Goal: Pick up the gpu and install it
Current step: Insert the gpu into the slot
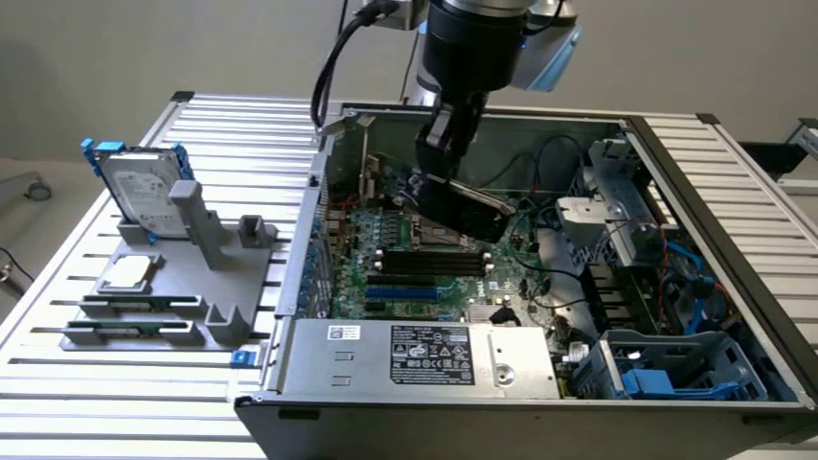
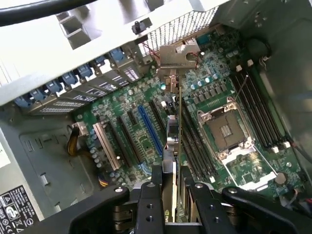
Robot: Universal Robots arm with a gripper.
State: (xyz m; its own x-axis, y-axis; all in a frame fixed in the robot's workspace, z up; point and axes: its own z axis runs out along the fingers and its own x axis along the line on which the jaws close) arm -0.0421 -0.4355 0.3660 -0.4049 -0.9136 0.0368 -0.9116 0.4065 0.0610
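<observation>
My gripper (image 1: 438, 184) reaches down into the open computer case (image 1: 665, 163) and is shut on the gpu (image 1: 470, 213), a thin black card held tilted above the green motherboard (image 1: 422, 264). In the wrist view the gpu (image 2: 173, 141) appears edge-on between the black fingers (image 2: 148, 200) of the gripper (image 2: 171, 192), its silver end bracket (image 2: 176, 56) pointing toward the case's perforated rear wall. The card hangs over the memory slots and CPU socket area, to the side of the long blue slot (image 2: 150, 129). I cannot tell whether its edge touches a slot.
A grey power supply (image 1: 422, 356) lies at the case's near end, with cables and drive bays at the exterior view's right. The empty CPU socket (image 2: 225, 130) and memory slots lie below the card. Outside, a hard drive (image 1: 141, 192) stands on a grey fixture (image 1: 179, 287).
</observation>
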